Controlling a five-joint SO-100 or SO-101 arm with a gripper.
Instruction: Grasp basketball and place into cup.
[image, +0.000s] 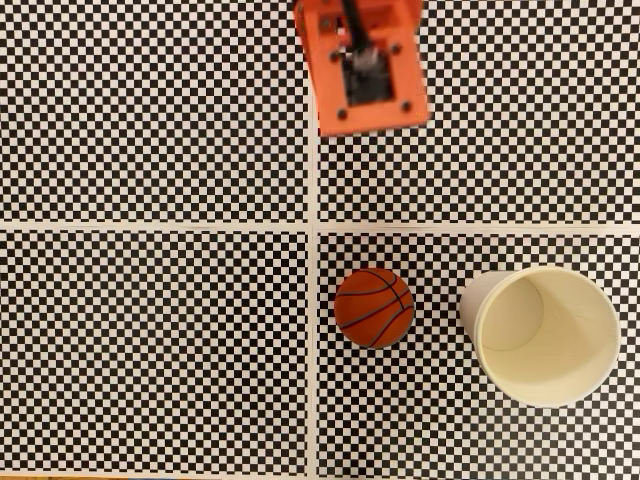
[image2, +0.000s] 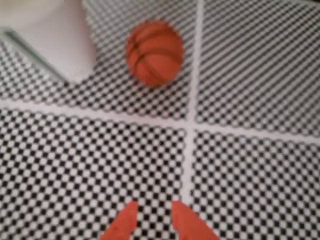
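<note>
my claw (image2: 152, 210) slightly parted, empty | basketball (image2: 154, 52) at 12 o'clock, wrist view | cup (image2: 52, 37) upright at 10 o'clock, beside ball

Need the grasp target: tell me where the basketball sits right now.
In the fixed view the basketball rests on the checkered mat, just right of the vertical white line, with the upright paper cup apart to its right.

Fixed view: basketball (image: 374, 307) rests on the checkered surface (image: 150, 340), cup (image: 545, 335) upright just right of it, apart. The arm (image: 362, 62) sits above both, well clear.
</note>
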